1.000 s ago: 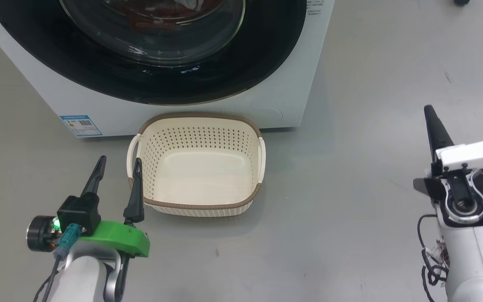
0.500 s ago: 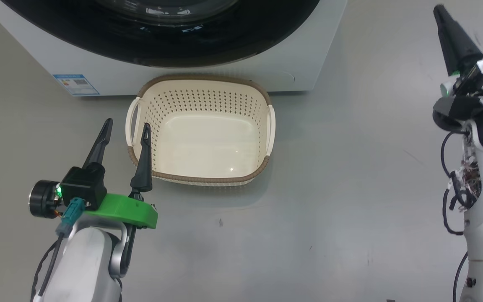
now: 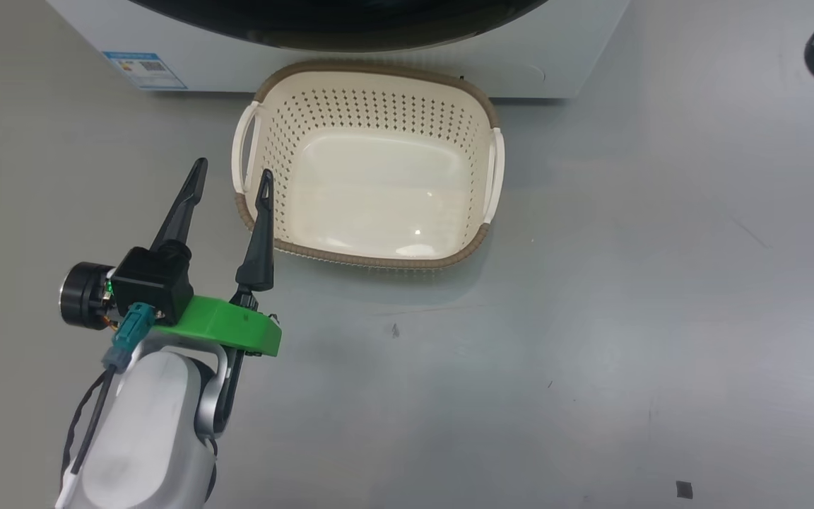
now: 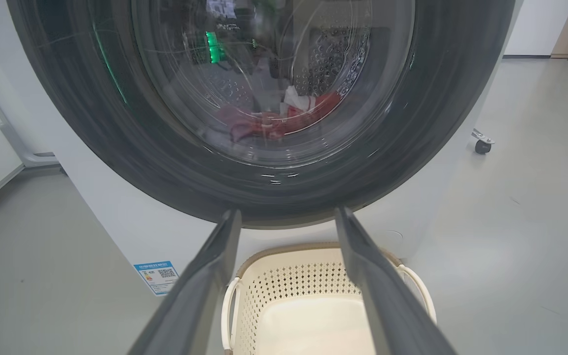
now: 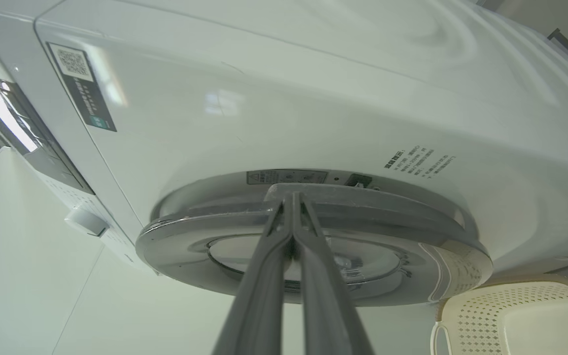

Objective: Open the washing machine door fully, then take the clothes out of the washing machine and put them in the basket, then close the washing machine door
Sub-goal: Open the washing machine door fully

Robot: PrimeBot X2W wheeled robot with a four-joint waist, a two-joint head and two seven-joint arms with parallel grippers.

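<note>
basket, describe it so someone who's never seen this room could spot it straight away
Find the big white washing machine with the round black-rimmed door. On the grey floor right in front of it sits the basket, empty. It is the cream perforated tub with a brown woven rim and two side handles.

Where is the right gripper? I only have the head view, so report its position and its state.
Observer: In the right wrist view, the right gripper has its fingers pressed together, with the tips at the rim of the washing machine door.
Operator: Now tell me what is inside the machine.
Observer: In the left wrist view, red clothes lie low behind the door's glass.
</note>
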